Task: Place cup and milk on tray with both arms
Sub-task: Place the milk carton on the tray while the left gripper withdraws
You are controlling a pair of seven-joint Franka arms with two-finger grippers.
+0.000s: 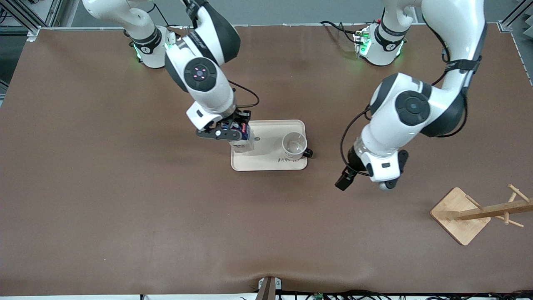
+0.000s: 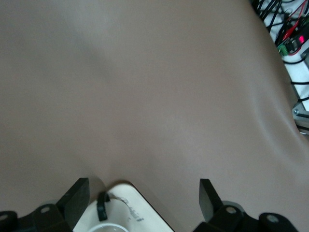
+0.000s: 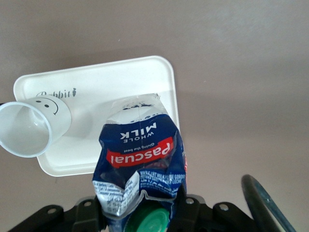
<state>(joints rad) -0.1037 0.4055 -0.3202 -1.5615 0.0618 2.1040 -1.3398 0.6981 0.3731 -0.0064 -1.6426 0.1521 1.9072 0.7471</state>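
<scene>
The cream tray [image 1: 268, 162] lies at the table's middle. The white cup [image 1: 294, 146] stands upright on the tray's end toward the left arm, its black handle [image 1: 308, 153] over the rim. It shows its smiley face in the right wrist view [image 3: 36, 125]. My right gripper [image 1: 229, 131] is shut on the crumpled top of the blue milk carton [image 1: 245, 141], by the green cap [image 3: 154, 220]. It holds the carton upright over the tray's other end [image 3: 96, 77]. I cannot tell whether the carton touches the tray. My left gripper [image 1: 374, 173] is open and empty over bare table beside the cup's end of the tray [image 2: 130, 208].
A wooden mug stand with a square base [image 1: 460, 214] is at the left arm's end, nearer the camera than the tray. Brown mat [image 1: 166, 216] covers the table. Cables [image 2: 289, 43] lie past the table edge.
</scene>
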